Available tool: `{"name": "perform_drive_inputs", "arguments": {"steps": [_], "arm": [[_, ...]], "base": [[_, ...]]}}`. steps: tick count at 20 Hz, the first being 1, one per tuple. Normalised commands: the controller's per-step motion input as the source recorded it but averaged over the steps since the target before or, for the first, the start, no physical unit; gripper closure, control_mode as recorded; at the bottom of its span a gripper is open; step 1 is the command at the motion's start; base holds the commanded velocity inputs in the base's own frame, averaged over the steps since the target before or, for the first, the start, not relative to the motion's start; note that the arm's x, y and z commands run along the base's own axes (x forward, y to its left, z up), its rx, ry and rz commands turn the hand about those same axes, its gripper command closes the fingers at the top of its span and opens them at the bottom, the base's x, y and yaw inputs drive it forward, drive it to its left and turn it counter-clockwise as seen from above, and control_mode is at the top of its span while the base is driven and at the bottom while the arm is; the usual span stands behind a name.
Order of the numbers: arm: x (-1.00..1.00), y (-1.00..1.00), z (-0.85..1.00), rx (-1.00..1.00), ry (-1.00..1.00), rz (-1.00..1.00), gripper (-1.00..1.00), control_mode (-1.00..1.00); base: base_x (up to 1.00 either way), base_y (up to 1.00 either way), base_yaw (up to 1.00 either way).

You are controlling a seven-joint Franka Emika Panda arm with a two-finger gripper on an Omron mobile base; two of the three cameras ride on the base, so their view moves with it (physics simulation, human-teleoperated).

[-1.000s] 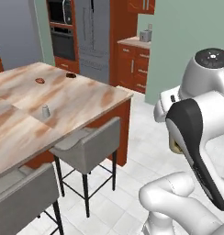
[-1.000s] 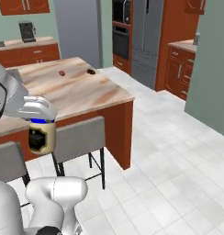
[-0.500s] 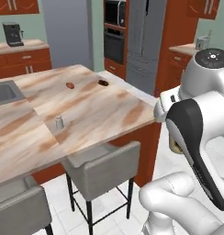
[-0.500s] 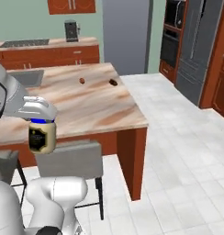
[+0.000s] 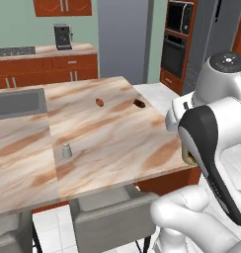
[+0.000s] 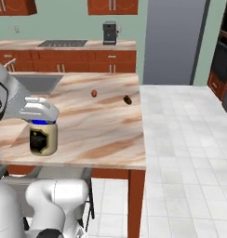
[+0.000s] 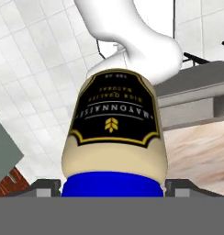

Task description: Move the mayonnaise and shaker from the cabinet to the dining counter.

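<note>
Gripping the mayonnaise point(image 6: 43, 139) by its blue lid, the jaws hold it above the surface's point(image 5: 122, 143) near edge, while the shaker point(image 5: 66, 150) stands farther left on it.

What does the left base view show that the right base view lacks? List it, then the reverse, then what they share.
Left base view: the shaker standing upright on the dining counter, well apart from the sink, and the back of a grey stool.

Right base view: the mayonnaise in plain sight, upright, blue lid on top, held by the gripper, plus a wide stretch of white tiled floor.

Both: the marble counter with its sink, two small brown items on it, and the coffee machine on the wall counter.
</note>
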Motion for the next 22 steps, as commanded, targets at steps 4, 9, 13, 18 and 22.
{"name": "perform_drive_inputs", "arguments": {"steps": [4, 9, 13, 18, 22], "arm": [[0.00, 0.00, 0.00, 0.00, 0.00, 0.00, 1.00, 1.00], [0.80, -0.01, -0.04, 0.09, 0.02, 0.27, 1.00, -1.00], [1.00, 0.00, -0.35, 0.03, 0.00, 0.28, 1.00, -1.00], [1.00, 0.05, -0.56, 0.00, 0.00, 0.20, 1.00, -1.00], [0.97, 0.14, -0.55, 0.00, 0.00, 0.15, 1.00, -1.00]], "base": [[0.98, -0.31, 0.39], [0.20, -0.02, 0.07], [0.00, 0.00, 0.00], [0.00, 0.00, 0.00], [0.00, 0.00, 0.00]]}}
